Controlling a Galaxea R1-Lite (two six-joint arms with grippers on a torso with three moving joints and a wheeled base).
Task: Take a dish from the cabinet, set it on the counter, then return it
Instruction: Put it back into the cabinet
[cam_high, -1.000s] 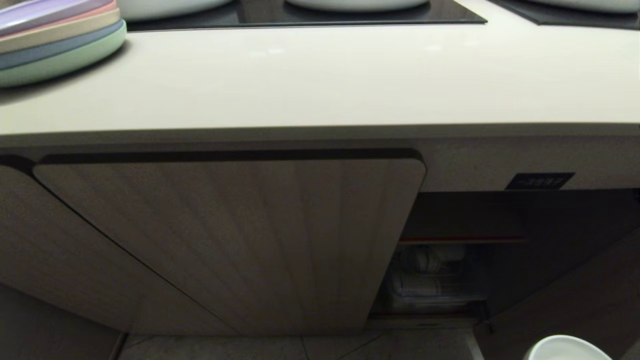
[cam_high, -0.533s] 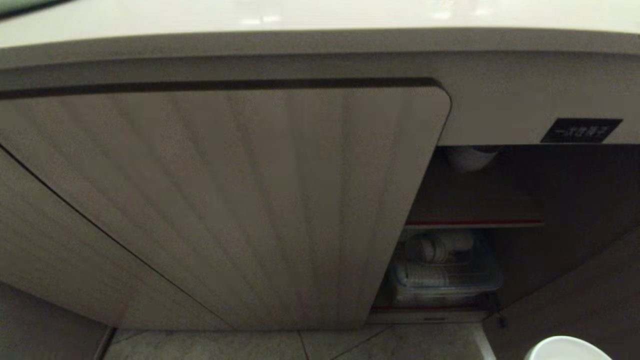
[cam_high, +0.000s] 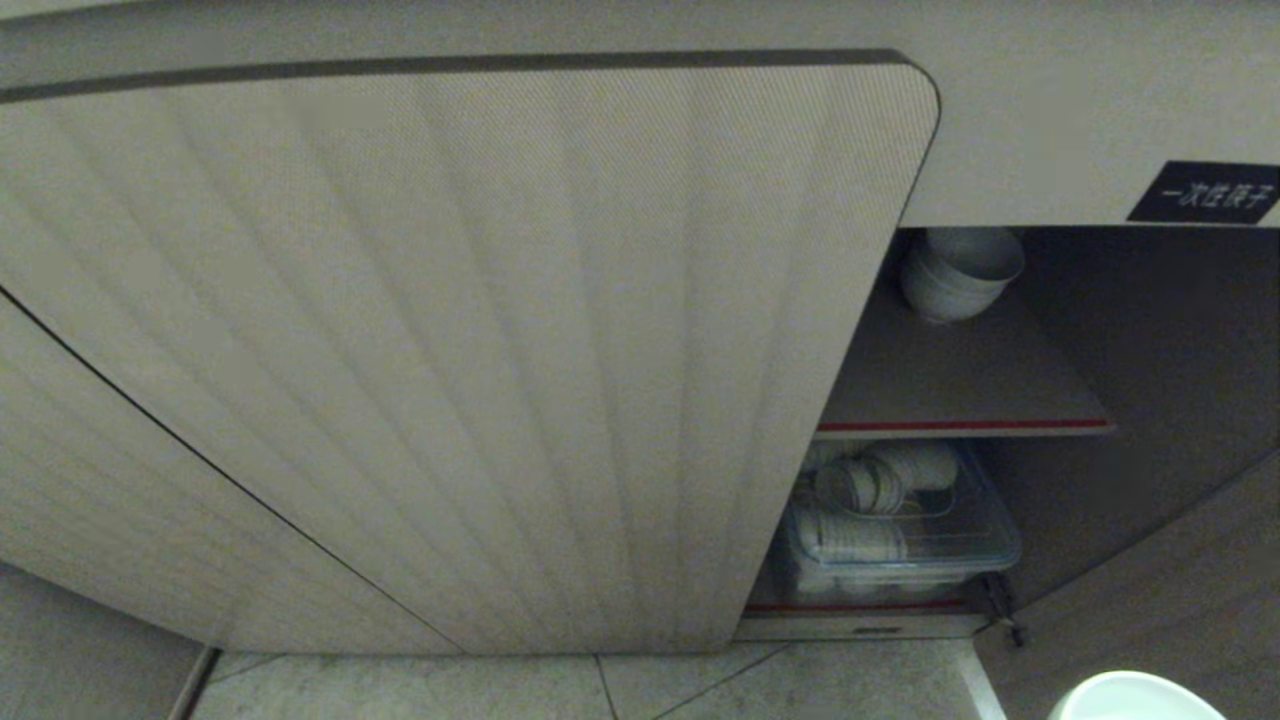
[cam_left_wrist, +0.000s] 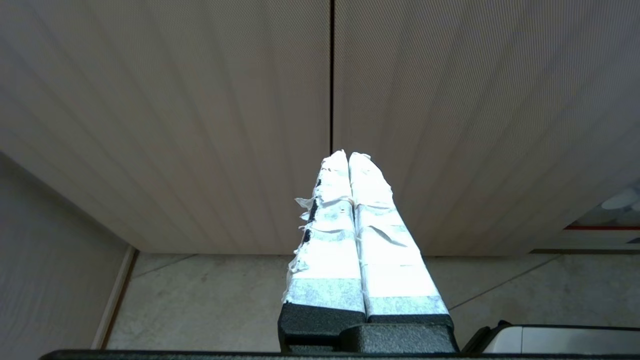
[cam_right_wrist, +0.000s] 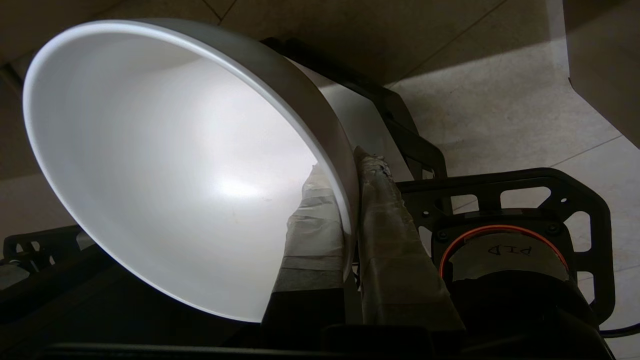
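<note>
The right gripper (cam_right_wrist: 345, 200) pinches the bowl (cam_right_wrist: 175, 165) by its rim at the head view's lower right, the open cabinet (cam_high: 960, 400) ahead, so I judge only the return remains; the left gripper (cam_left_wrist: 348, 157) hangs clenched, empty.

The right gripper (cam_right_wrist: 350, 165) is clamped on the rim of the bowl (cam_right_wrist: 165, 165), one taped finger inside the wall and one outside, holding it tilted low at the robot's right side. The left gripper (cam_left_wrist: 348, 156) hangs idle, its taped fingers (cam_left_wrist: 372, 225) pressed together, empty.
</note>
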